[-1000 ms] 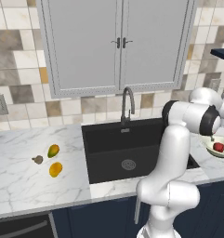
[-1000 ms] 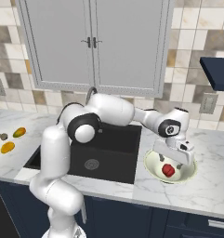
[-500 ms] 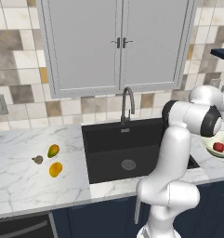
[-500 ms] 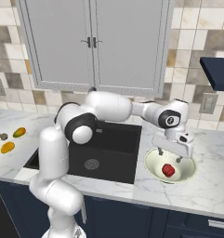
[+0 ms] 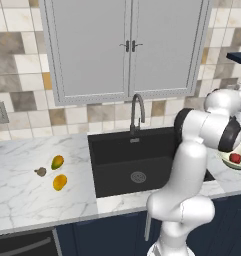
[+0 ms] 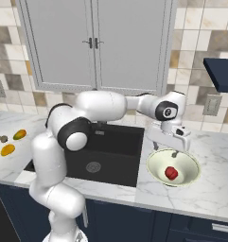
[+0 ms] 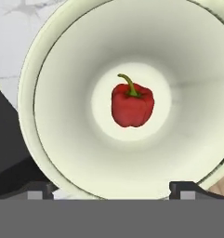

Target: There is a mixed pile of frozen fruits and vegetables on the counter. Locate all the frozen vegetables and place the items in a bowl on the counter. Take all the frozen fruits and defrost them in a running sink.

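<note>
A red bell pepper (image 7: 132, 104) lies alone in the middle of the pale bowl (image 7: 62, 121), free of the fingers. My gripper (image 6: 165, 151) hangs open just above the bowl (image 6: 152, 166), and its two dark fingertips (image 7: 187, 188) stand wide apart with nothing between them. The bowl (image 5: 227, 161) with the pepper (image 5: 235, 158) rests on the marble counter (image 6: 214, 189) right of the black sink (image 6: 110, 151). Left of the sink (image 5: 137, 155) lie two yellow-orange fruits (image 5: 57, 162) (image 5: 60, 182) and a small grey-brown mushroom (image 5: 40, 172).
A dark gooseneck faucet (image 5: 137, 111) rises behind the basin. Grey wall cabinets (image 6: 94, 42) hang over the sink. A dark navy block (image 6: 222, 73) juts out at the upper right, above a wall outlet (image 6: 212, 105). My white arm reaches across the sink.
The hand has lifted up out of the bowl, leaving the red pepper lying in it. The pieces left of the sink have not moved.
</note>
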You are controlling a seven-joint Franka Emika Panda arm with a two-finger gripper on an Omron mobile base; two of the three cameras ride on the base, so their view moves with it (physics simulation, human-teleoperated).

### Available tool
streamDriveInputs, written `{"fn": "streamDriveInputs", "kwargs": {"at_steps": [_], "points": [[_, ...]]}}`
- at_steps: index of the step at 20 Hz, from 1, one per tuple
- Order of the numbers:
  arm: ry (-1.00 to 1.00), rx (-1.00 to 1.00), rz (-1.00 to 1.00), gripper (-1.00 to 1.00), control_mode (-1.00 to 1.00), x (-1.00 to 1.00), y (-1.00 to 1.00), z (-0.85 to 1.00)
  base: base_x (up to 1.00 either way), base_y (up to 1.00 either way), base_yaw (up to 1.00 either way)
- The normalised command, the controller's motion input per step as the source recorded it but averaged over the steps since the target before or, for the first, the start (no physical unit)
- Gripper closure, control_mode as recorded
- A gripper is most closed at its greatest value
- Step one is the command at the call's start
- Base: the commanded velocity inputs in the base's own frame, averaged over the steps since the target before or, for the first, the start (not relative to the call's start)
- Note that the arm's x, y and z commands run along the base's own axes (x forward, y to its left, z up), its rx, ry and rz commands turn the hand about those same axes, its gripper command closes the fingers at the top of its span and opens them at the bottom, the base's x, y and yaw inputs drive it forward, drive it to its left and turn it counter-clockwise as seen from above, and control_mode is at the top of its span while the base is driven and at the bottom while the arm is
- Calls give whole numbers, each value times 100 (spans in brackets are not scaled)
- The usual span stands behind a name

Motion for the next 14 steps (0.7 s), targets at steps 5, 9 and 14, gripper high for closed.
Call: {"fn": "streamDriveInputs", "kwargs": {"at_steps": [5, 9, 14], "points": [[0, 1, 3, -100, -100, -17, 40, 29, 0, 0, 0], [-2, 0, 5, -100, -100, -21, 43, 24, 0, 0, 0], [-10, 0, 4, -100, -100, -28, 44, 10, 0, 0, 0]]}}
